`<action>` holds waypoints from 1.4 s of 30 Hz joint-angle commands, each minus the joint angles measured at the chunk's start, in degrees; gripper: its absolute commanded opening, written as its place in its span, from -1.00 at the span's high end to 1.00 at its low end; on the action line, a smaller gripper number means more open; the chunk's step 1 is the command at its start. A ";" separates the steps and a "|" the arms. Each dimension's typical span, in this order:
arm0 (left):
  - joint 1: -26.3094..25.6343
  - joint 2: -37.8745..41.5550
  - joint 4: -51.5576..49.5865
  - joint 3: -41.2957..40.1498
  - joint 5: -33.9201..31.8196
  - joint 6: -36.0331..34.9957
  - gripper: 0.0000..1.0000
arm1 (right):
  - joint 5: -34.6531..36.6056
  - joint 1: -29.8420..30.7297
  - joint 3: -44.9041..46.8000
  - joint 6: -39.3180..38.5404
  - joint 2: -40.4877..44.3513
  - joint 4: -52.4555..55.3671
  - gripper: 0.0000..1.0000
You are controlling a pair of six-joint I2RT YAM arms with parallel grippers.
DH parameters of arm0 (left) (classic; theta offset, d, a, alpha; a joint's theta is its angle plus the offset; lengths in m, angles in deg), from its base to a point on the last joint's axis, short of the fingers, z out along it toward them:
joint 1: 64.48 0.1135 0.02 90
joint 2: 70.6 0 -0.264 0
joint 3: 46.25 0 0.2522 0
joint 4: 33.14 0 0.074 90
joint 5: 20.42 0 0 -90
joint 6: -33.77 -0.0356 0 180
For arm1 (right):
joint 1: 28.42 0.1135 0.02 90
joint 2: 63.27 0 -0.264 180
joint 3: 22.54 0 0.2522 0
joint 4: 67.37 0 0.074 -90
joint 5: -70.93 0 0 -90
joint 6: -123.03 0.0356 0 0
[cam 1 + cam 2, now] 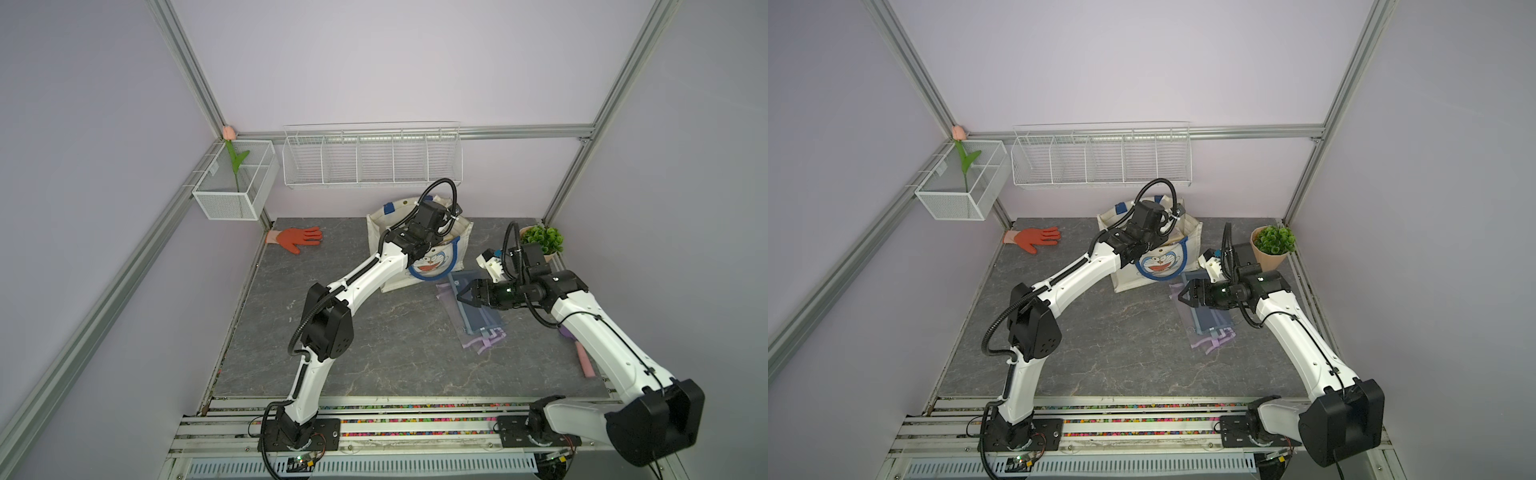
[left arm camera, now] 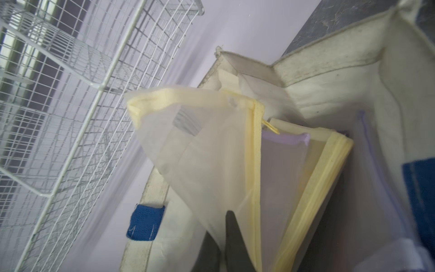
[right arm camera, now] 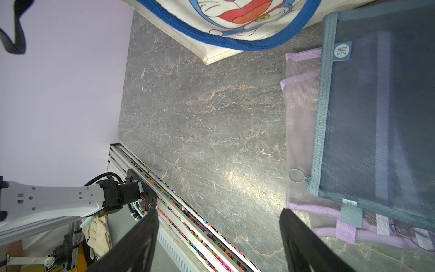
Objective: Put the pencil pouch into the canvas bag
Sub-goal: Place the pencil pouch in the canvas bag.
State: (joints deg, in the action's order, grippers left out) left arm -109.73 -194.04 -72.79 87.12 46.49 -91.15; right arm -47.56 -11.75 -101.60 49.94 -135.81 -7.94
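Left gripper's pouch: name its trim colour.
Pale yellow trim on the pouch, clearest in left wrist view.

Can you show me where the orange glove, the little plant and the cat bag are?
glove (image 1: 300, 240): in a top view, on its palm.
plant (image 1: 1275, 239): in a top view, on its green leaves.
bag (image 1: 434, 266): in a top view, on the cat face.
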 commanded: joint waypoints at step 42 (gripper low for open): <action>6.31 -8.89 -13.21 20.40 4.22 27.66 0.22 | 3.97 -4.49 -2.62 -3.13 -5.01 2.49 -0.62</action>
State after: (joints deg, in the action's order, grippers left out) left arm -104.55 -200.86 -83.68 105.35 50.08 -66.16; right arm -43.47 -15.64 -104.55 47.97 -141.14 -5.06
